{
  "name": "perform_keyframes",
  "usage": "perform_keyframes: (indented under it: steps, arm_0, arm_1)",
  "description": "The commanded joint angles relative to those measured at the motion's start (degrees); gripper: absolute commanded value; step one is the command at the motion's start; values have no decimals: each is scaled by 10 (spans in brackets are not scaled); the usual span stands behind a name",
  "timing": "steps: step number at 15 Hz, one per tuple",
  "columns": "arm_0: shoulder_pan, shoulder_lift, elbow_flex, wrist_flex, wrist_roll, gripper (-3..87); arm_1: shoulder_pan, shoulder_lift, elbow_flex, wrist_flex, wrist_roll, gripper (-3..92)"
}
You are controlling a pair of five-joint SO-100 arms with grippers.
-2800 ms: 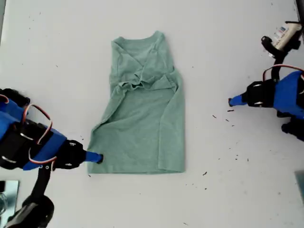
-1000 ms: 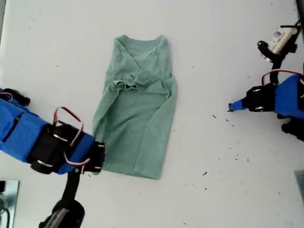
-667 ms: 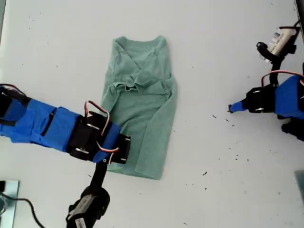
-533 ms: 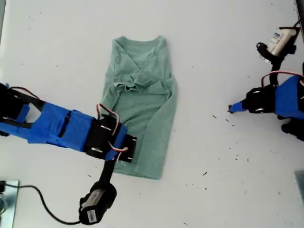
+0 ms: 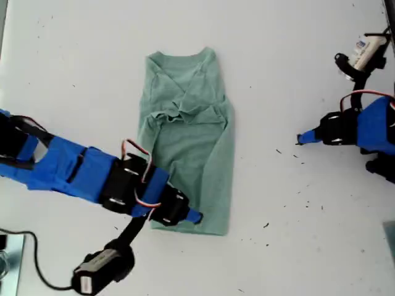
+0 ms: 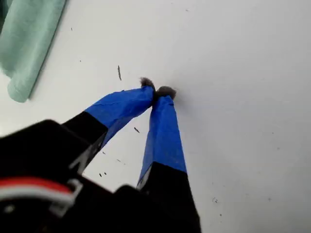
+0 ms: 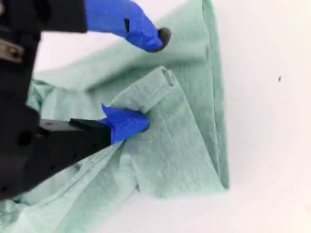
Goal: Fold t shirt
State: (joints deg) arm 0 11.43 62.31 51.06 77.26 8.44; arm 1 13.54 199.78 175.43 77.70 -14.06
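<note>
Second gripper (image 7: 146, 77) gaping over the t shirt (image 5: 191, 135) hem, gripping nothing; closing shallow risks catching one layer. First gripper (image 6: 158, 92) pinched empty.

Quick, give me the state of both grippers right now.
My first gripper: closed, holding nothing, over the bare table.
My second gripper: open, fingers spread over the t-shirt, one fingertip on the cloth.

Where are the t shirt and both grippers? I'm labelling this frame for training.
t shirt (image 5: 197, 154): exterior view, middle of the cloth.
my second gripper (image 7: 146, 77): second wrist view, gap between the open fingertips over the cloth.
my first gripper (image 6: 158, 91): first wrist view, where the shut tips meet.
</note>
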Motion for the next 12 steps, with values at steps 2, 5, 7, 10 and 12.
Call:
perform_keyframes:
  steps: [2,5,7,10,12]
  arm_0:
    - [7,301,12,83,-18,151]
    - [-13,485,182,131,-68,159]
    - [1,622,490,70,-164,157]
    - [59,887,989,-203,-305,85]
    - [75,1019,1132,-216,-365,28]
  arm_1:
    - [17,9,18,2,-15,22]
    - [27,9,18,2,-19,22]
    - [28,9,18,2,-18,22]
    - [26,9,18,2,-21,22]
    - [24,9,18,2,-17,22]
